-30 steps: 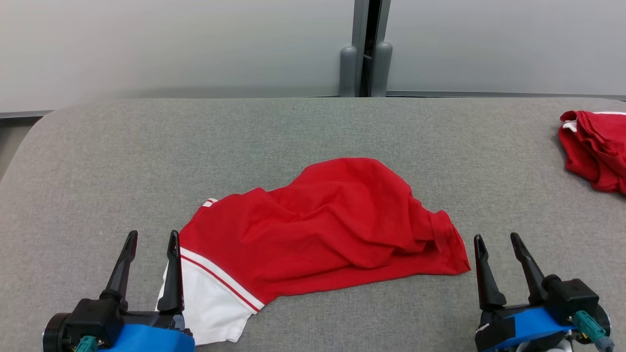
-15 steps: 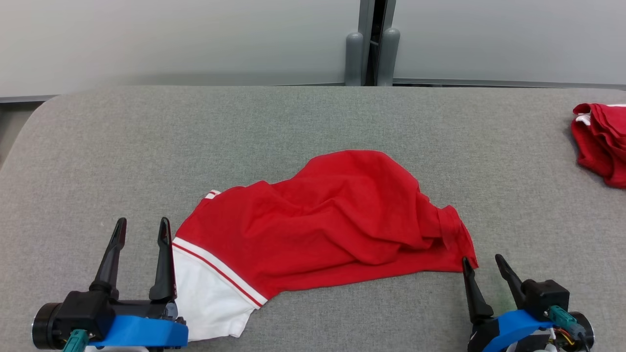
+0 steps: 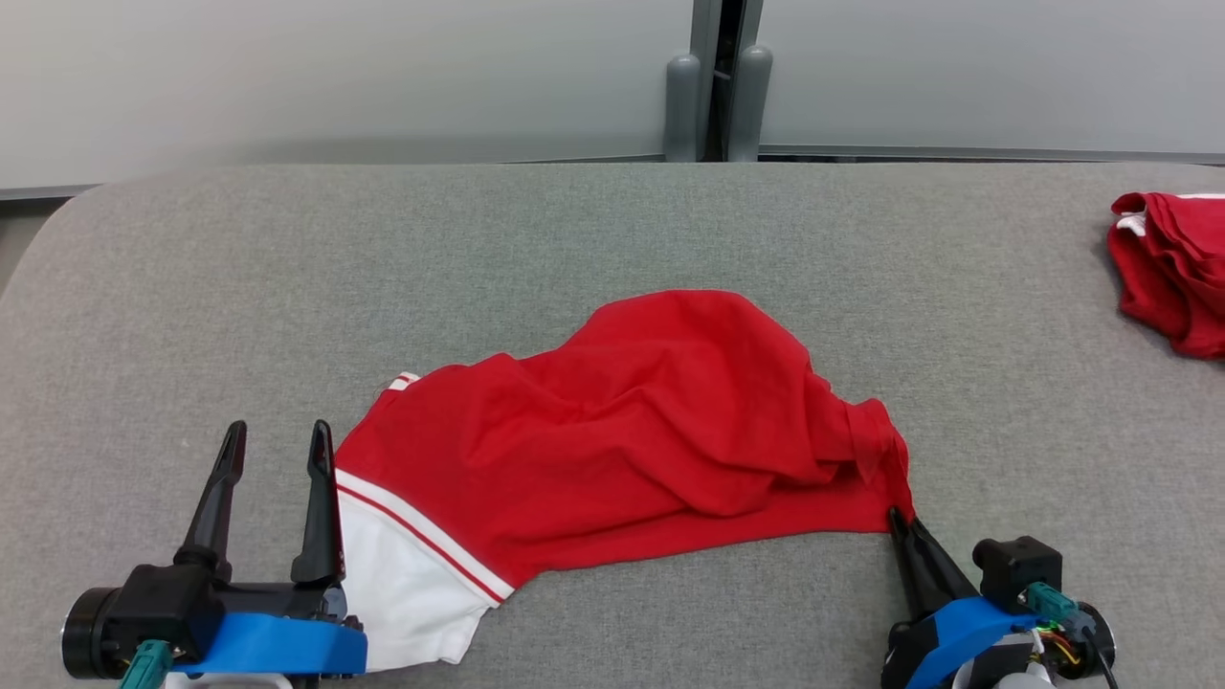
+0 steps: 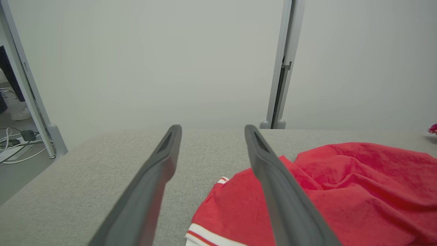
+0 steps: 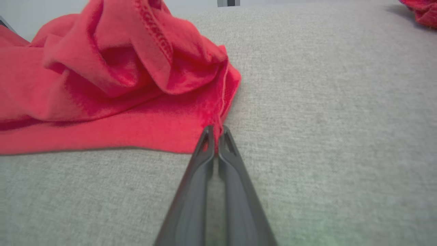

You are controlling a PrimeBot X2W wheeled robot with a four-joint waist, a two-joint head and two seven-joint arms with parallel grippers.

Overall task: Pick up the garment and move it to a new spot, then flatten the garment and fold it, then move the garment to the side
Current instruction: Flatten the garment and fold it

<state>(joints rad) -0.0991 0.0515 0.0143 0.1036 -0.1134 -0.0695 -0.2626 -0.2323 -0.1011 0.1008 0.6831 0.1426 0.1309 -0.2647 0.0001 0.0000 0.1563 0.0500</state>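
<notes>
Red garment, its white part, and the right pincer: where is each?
Red garment (image 3: pixel 660 431): head view, rumpled red middle.
White part (image 3: pixel 402 584): head view, plain cloth below the stripe.
Right pincer (image 5: pixel 216 130): right wrist view, between its fingertips.

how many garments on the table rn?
2. A red garment with a white panel lies crumpled in the middle of the table. A second red garment is bunched at its far right, cut off by the frame; more may be hidden beyond.
</notes>
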